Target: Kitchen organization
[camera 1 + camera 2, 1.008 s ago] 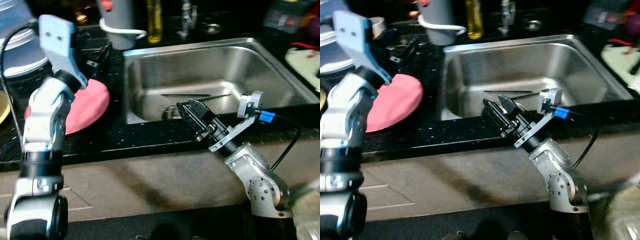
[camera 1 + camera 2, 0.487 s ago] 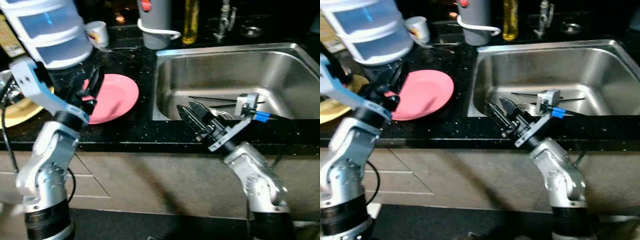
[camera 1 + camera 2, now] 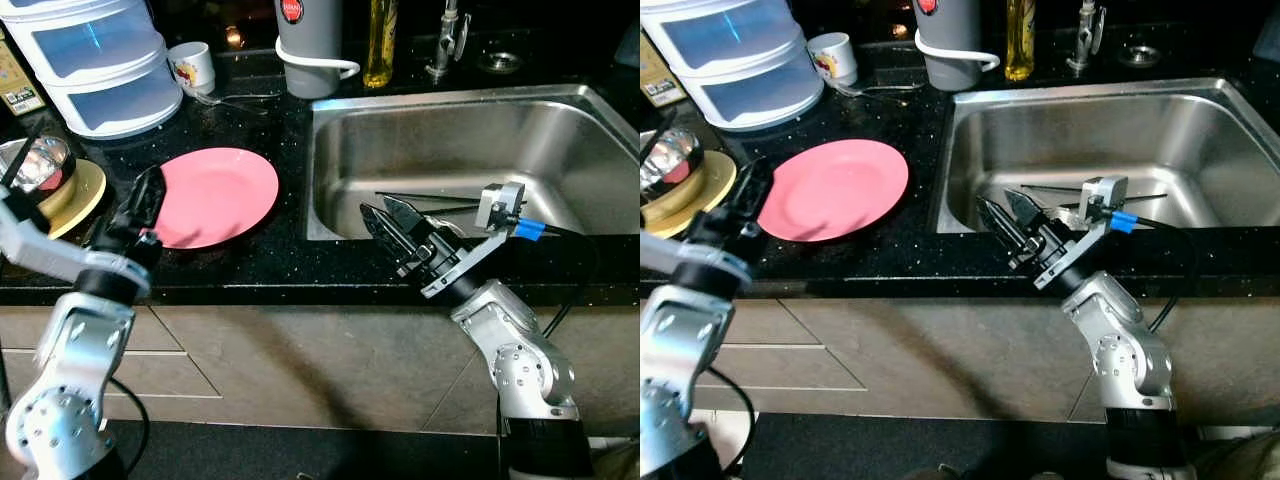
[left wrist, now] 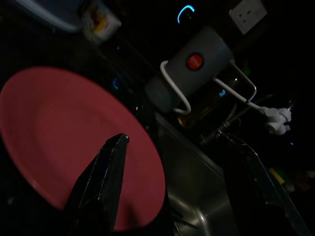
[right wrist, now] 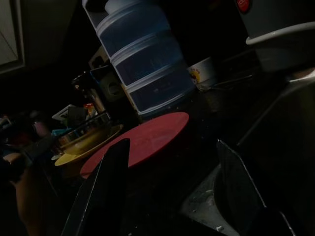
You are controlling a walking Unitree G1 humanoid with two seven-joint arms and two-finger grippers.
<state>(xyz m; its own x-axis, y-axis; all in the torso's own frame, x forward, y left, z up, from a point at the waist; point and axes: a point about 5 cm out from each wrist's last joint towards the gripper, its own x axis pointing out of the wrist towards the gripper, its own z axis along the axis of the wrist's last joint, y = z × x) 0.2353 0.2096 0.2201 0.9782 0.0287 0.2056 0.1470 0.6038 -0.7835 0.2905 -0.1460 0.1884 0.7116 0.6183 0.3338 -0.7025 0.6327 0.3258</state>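
Observation:
A pink plate lies flat on the black counter, left of the steel sink. My left gripper is open at the plate's near left rim, low over the counter; in the left wrist view its left finger is over the pink plate, its right finger past it. Over the sink's front left corner my right gripper stands open and holds nothing. Thin dark utensils lie on the sink floor behind it. The right wrist view looks along the counter at the pink plate.
A yellow plate with a metal bowl sits at the far left. Behind stand clear plastic drawers, a mug, a grey jug, an oil bottle and the tap. The counter edge runs along the front.
The camera has swung and steadied. My left arm has come down from a raised pose to the pink plate's near left rim. The right gripper stays open at the sink's front edge.

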